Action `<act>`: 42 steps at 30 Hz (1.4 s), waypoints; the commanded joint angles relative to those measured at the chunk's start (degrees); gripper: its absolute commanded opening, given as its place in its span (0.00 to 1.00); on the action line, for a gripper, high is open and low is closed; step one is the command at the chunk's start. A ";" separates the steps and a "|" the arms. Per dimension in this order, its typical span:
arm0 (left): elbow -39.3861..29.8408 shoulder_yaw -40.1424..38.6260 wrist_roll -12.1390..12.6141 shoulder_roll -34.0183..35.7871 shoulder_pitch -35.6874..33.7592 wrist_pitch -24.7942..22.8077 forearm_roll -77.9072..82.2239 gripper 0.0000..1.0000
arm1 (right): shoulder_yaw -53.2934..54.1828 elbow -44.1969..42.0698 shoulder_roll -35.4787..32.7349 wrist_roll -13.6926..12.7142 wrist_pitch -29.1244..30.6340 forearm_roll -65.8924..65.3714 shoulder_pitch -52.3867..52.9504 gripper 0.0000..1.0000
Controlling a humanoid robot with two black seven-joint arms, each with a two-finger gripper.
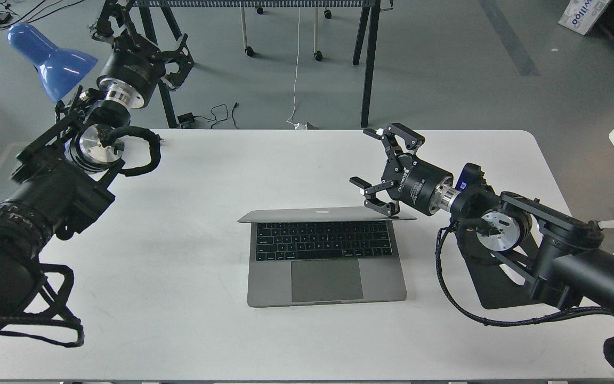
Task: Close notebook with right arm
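- The right end effector [366, 160] is held with its fingers spread apart, nothing gripped between them, just above and behind the right part of the notebook's raised lid.
- The notebook [327, 256] lies on the white table [179, 256], below and to the left of that end effector, keyboard and trackpad facing up; the lid is seen nearly edge-on, so its tilt cannot be read exactly.
- The lower finger appears to be at or touching the lid's top edge near its right corner; contact cannot be confirmed.
- This placement is judged to suit pushing the lid forward and down, not grasping it, which explains the open fingers.
- The task is judged unfinished, as the keys are fully exposed.
- The left end effector [171, 61] is held high, well away from the notebook, beside a blue lamp [46, 50]; its fingers appear apart and empty, presumably kept clear of the work.
- A black mousepad [491, 288] lies under the right arm.
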 commanded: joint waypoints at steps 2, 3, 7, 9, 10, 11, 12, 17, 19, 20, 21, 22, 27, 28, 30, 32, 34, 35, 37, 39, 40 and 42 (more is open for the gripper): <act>0.00 0.00 0.00 0.00 0.00 0.00 0.00 1.00 | -1.30 1.40 -0.11 0.08 -0.30 -0.03 -1.04 1.00; 0.00 0.00 0.00 0.00 0.00 0.00 0.00 1.00 | -1.39 1.40 -0.02 0.08 -0.38 -0.03 -1.13 1.00; 0.00 0.00 0.00 0.00 0.00 0.00 0.00 1.00 | -1.39 0.53 0.16 0.08 -0.38 -5.37 -2.53 1.00; 0.00 0.00 0.00 0.00 0.09 0.00 0.00 1.00 | -1.21 0.26 0.33 0.26 -0.38 -9.50 -3.76 1.00; 0.00 0.00 0.00 0.00 0.09 0.00 0.00 1.00 | -1.21 0.17 0.42 0.26 -0.38 -10.74 -4.55 1.00; 0.00 0.00 0.00 0.00 0.00 0.00 0.00 1.00 | -1.21 0.17 0.51 0.26 -0.38 -11.71 -5.16 1.00; 0.00 0.00 0.00 0.00 0.09 0.00 0.00 1.00 | -1.30 0.08 0.59 0.26 -0.38 -11.98 -5.69 1.00; 0.00 0.00 0.00 0.00 0.00 0.00 0.00 1.00 | -1.74 -1.14 1.82 0.26 -0.47 -14.35 -7.10 1.00; 0.00 0.00 0.00 0.00 0.00 0.00 0.00 1.00 | -1.74 -2.55 2.96 0.35 -0.73 -15.06 -7.19 1.00; 0.00 0.00 0.00 0.00 0.00 0.00 0.00 1.00 | -1.74 -3.51 3.58 0.43 -0.91 -15.06 -7.28 1.00; 0.00 0.00 0.00 0.00 0.00 0.00 0.00 1.00 | -1.74 -4.22 4.11 0.43 -1.43 -15.06 -7.37 1.00; 0.00 0.00 0.00 0.00 0.09 0.00 0.00 1.00 | -1.74 -4.92 4.72 0.43 -2.13 -15.06 -7.37 1.00; 0.00 0.00 0.00 0.00 0.00 0.00 0.00 1.00 | -1.92 -5.81 5.87 0.35 -3.37 -15.14 -7.63 1.00; 0.00 0.00 0.00 0.00 0.00 0.00 0.00 1.00 | -2.09 -5.72 5.96 0.35 -3.37 -15.23 -7.81 1.00; 0.00 0.00 0.00 0.00 0.00 0.00 0.00 1.00 | -2.88 -5.81 5.96 0.43 -3.37 -15.23 -7.98 1.00; 0.00 0.00 0.00 0.00 0.00 0.00 0.00 1.00 | -3.06 -5.81 5.96 0.43 -3.37 -15.23 -7.98 1.00; 0.00 0.00 0.00 0.00 0.09 0.00 0.00 1.00 | -3.06 -5.81 5.96 0.43 -3.55 -15.23 -7.98 1.00; 0.00 0.00 0.00 0.00 0.00 0.00 0.00 1.00 | -3.06 -5.81 5.96 0.43 -3.63 -15.23 -7.98 1.00; 0.00 0.00 0.00 0.00 0.09 0.00 0.00 1.00 | -2.71 -5.46 5.96 0.52 -3.64 -15.15 -7.90 1.00; 0.00 0.00 0.00 0.00 0.00 0.00 0.00 1.00 | -1.83 -4.93 5.96 0.52 -3.64 -14.97 -7.54 1.00; 0.00 0.00 0.00 0.00 0.00 0.00 0.00 1.00 | -1.31 -4.41 5.87 0.61 -3.64 -14.88 -7.37 1.00; 0.00 0.00 0.00 0.00 0.09 0.00 0.00 1.00 | 1.58 -3.00 5.34 0.52 -3.55 -14.88 -7.19 1.00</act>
